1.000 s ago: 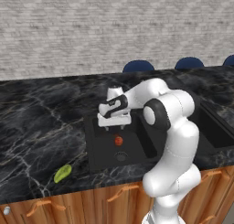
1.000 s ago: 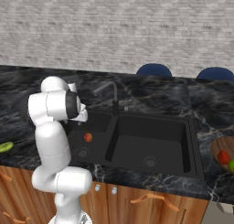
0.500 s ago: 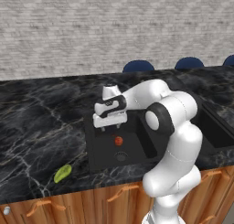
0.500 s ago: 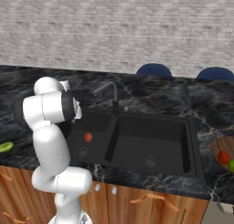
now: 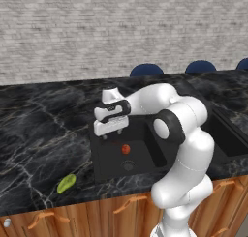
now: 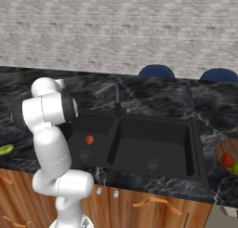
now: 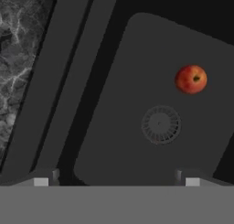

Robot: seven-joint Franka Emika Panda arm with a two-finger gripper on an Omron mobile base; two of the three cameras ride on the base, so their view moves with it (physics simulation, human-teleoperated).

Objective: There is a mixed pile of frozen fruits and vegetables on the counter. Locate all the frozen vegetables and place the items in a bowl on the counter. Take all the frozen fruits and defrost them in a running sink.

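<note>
From the left base view my pincer [image 5: 112, 131] hangs released over the sink [image 5: 104, 169], its left basin holding 1 red-orange ball [image 5: 125, 148] near the drain, while the yellow-green oblong [image 5: 66, 183] lies on the counter [image 5: 38, 134]; the right base view shows a bowl [image 6: 224, 150] with 2 pieces far right.

The left basin of the sink [image 5: 104, 161] lies open from above, its floor bare around the drain [image 7: 160, 125] but for one apple [image 7: 191, 79] just beside the drain. The faucet [image 6: 114, 99] rises behind the divider, arching toward that basin. The gripper [image 5: 112, 133], jaws wide and empty, hangs over the basin's far-left rim.
</note>
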